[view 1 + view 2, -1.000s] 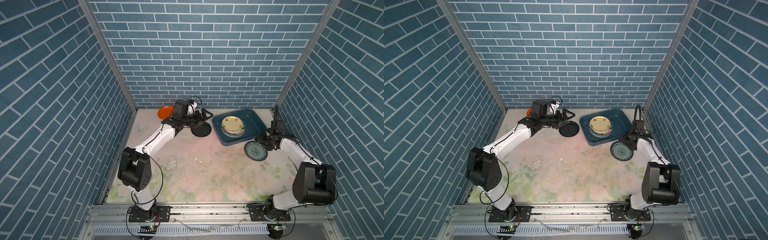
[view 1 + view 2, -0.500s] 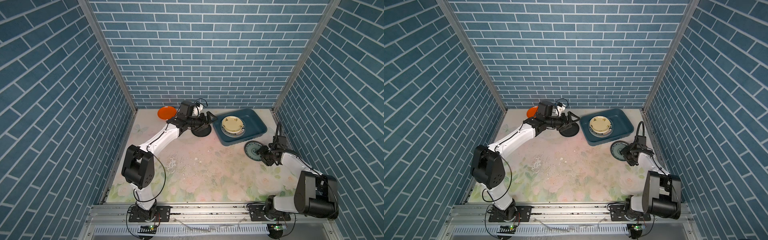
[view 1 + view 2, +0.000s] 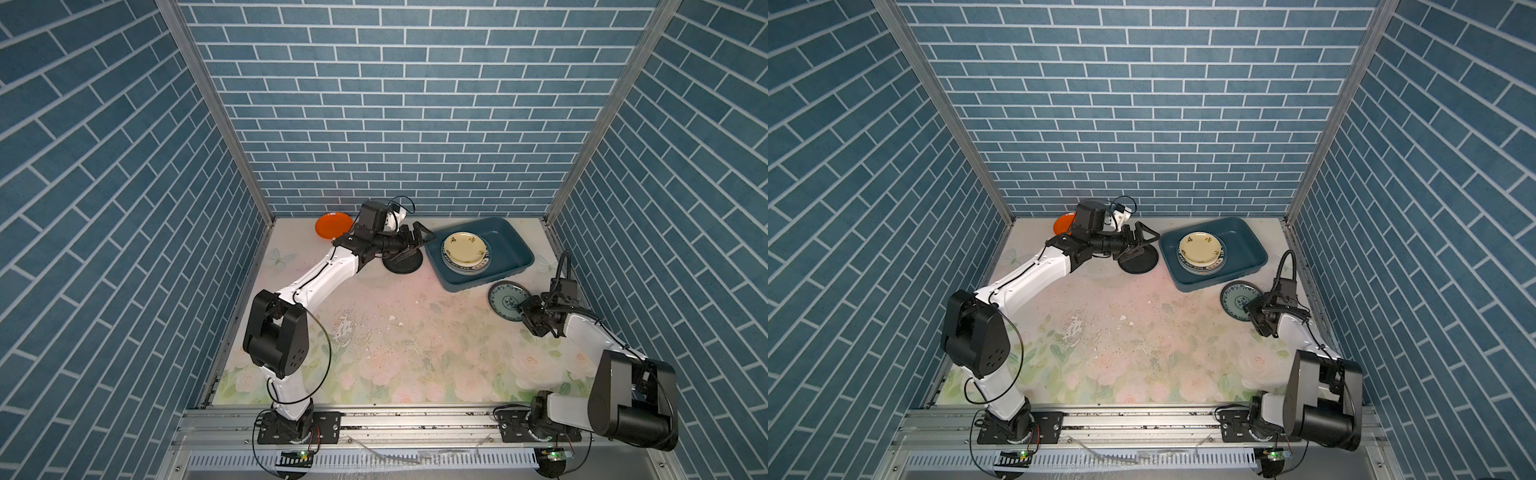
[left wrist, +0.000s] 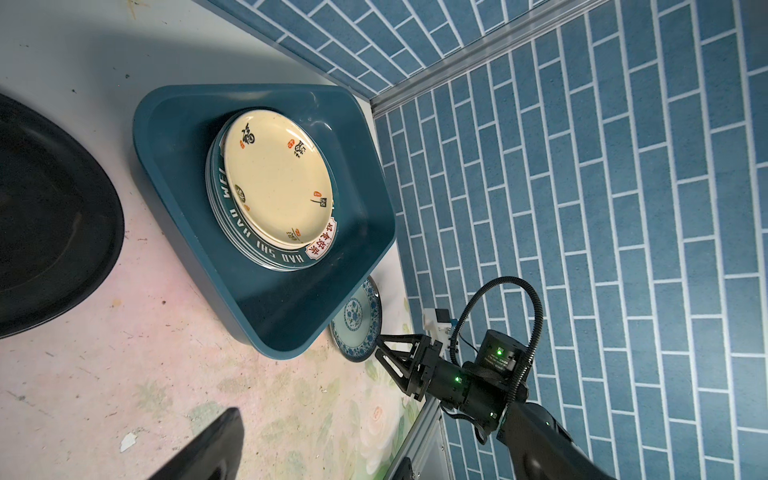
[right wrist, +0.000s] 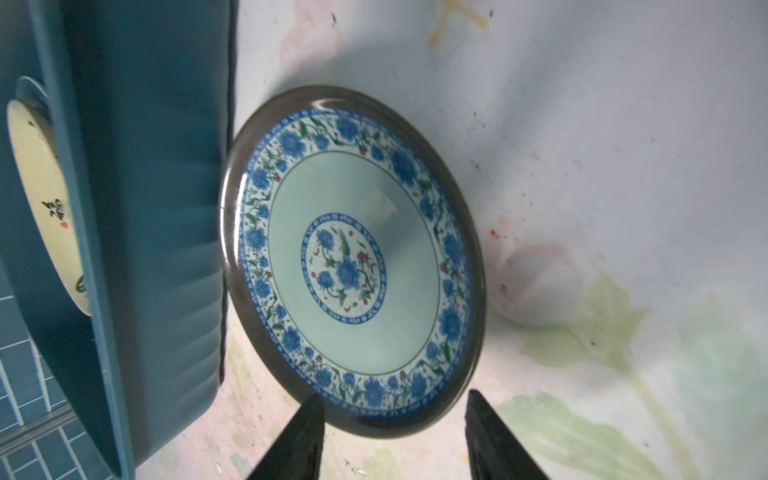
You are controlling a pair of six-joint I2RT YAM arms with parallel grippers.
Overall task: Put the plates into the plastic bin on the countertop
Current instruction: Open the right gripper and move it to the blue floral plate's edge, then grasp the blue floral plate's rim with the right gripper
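One round teal-patterned plate (image 5: pixel 353 266) is noted just far-left of the right end effector (image 5: pixel 394 397), rim between parted, empty jaws; left end effector (image 3: pixel 417 248), spread wide, well apart.

"HAO SHI HAO" on teal-rimmed plate (image 4: pixel 270 252), Chinese characters on pale yellow plate (image 4: pixel 276 183)

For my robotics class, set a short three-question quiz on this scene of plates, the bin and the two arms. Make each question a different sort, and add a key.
1. True or false: the black plate lies inside the plastic bin.
2. Fill in: the patterned teal plate lies on the countertop by the ___ gripper.
3. Which plate tops the stack in the bin? A the black plate; B the pale yellow plate; C the patterned teal plate.
Key: 1 false; 2 right gripper; 3 B.
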